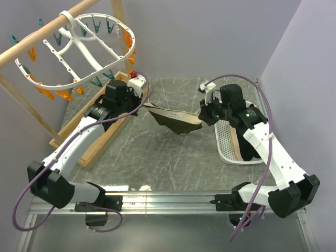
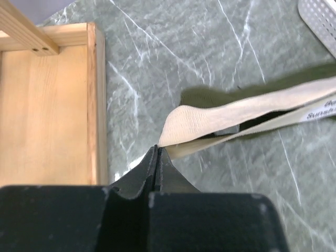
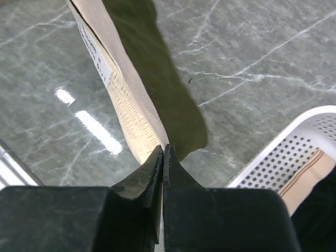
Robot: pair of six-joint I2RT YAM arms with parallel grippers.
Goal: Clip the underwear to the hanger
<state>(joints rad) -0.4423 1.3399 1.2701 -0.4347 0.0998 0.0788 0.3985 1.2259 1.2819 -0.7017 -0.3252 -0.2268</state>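
Left gripper [image 2: 157, 152], right gripper [image 3: 164, 149] both pinched onto underwear [image 1: 176, 122], stretched between them. Hanger [image 1: 90, 38] beyond left gripper, above wooden stand [image 1: 100, 142]. White basket [image 1: 226, 142] just beside right gripper.

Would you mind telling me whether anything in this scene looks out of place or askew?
Nothing stands out. The underwear is held above the table between the left fingers and the right fingers, the hanger hangs from the wooden pole, and the white basket lies flat.

The underwear [image 1: 176, 122] is in the middle, the hanger [image 1: 68, 44] hangs back left, a basket [image 1: 224, 149] sits right on the desk [image 1: 157, 160].
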